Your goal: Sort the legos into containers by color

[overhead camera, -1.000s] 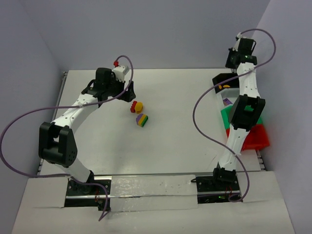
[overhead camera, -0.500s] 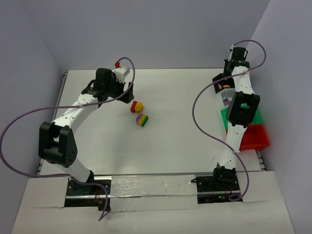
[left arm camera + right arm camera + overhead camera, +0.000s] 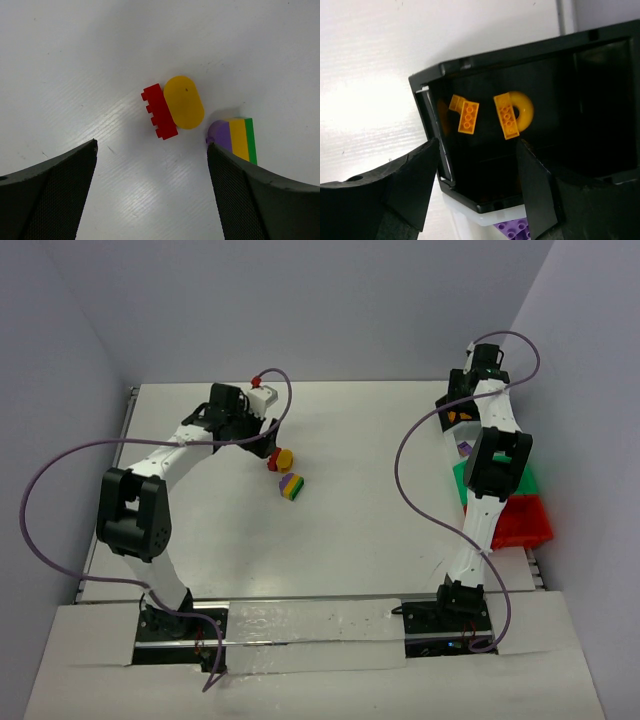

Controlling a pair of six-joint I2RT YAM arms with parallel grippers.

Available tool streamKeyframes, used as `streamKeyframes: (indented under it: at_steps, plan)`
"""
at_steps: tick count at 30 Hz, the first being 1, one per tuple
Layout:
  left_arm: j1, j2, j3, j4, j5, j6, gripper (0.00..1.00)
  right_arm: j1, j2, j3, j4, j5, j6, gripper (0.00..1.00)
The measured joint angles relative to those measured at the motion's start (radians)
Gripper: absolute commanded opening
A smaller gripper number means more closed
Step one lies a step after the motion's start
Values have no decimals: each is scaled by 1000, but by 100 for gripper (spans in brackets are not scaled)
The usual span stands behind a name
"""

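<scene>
Three legos lie on the white table: a red brick (image 3: 160, 111) touching a yellow rounded piece (image 3: 184, 101), and a stacked purple-yellow-green block (image 3: 235, 140) just right of them. My left gripper (image 3: 152, 200) hovers open just short of them, nothing between its fingers; from above, the left gripper (image 3: 266, 433) sits just behind the red and yellow pieces. My right gripper (image 3: 477, 185) stands open and empty over the black bin (image 3: 427, 82), which holds two orange bricks (image 3: 468, 116) and a yellow ring (image 3: 524, 107).
The containers stand in a row along the right edge: the black bin (image 3: 447, 400), a white bin (image 3: 490, 220) holding a purple brick (image 3: 517, 230), a green bin (image 3: 527, 483) and a red bin (image 3: 527, 525). A grey wall rises behind the table.
My left gripper has moved down, closer to the red and yellow legos. The right wrist has swung in and down over the black bin.
</scene>
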Motion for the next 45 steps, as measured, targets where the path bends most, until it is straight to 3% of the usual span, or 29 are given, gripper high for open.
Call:
streamKeyframes:
  at_steps: [11,13,15,17,29,40,45]
  plan:
    - [0,127,68,-19,36,-34,93,31,-166,-82,-48,-135,37,78]
    - [-1,137,69,-18,37,-68,99,47,-205,-84,-52,-160,48,83]
    - [-4,147,70,-17,35,-113,99,64,-238,-84,-55,-182,56,85]
    - [-13,157,70,-13,29,-165,99,79,-265,-88,-56,-202,65,99]
    - [-152,253,101,20,-193,-297,99,132,-307,-143,-81,-329,146,100]
    - [-144,327,128,22,-342,-321,85,170,-368,-196,-81,-392,181,100]
    - [-144,327,128,23,-338,-324,65,178,-371,-204,-79,-412,186,100]
